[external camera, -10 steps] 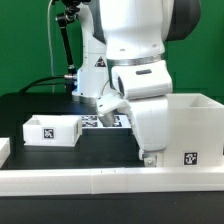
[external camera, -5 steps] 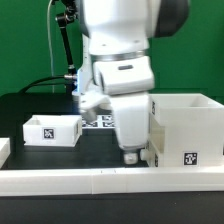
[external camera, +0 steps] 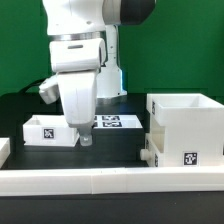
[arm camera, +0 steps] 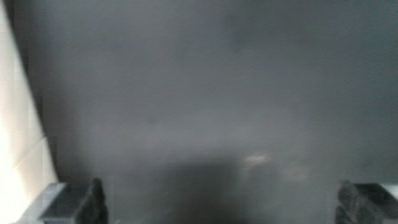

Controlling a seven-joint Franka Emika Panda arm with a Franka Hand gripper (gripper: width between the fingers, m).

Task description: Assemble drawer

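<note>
The white drawer housing (external camera: 186, 128) stands at the exterior view's right, with a small handle (external camera: 149, 152) at its left side. A small open-top tray (external camera: 45, 131) with a tag sits at the left. My gripper (external camera: 84, 139) hangs just right of that tray, fingertips close to the black table. In the wrist view its two fingers (arm camera: 77, 203) stand wide apart with only bare dark table between them; a white edge (arm camera: 15, 110) shows at one side. The gripper is open and empty.
A long low white rail (external camera: 110, 180) runs along the front edge. The marker board (external camera: 116, 122) lies behind the gripper. A black stand and cables rise at the back left.
The arm has swung from the housing at the exterior view's right across to the left, and now hangs beside the left tray. The housing is uncovered.
</note>
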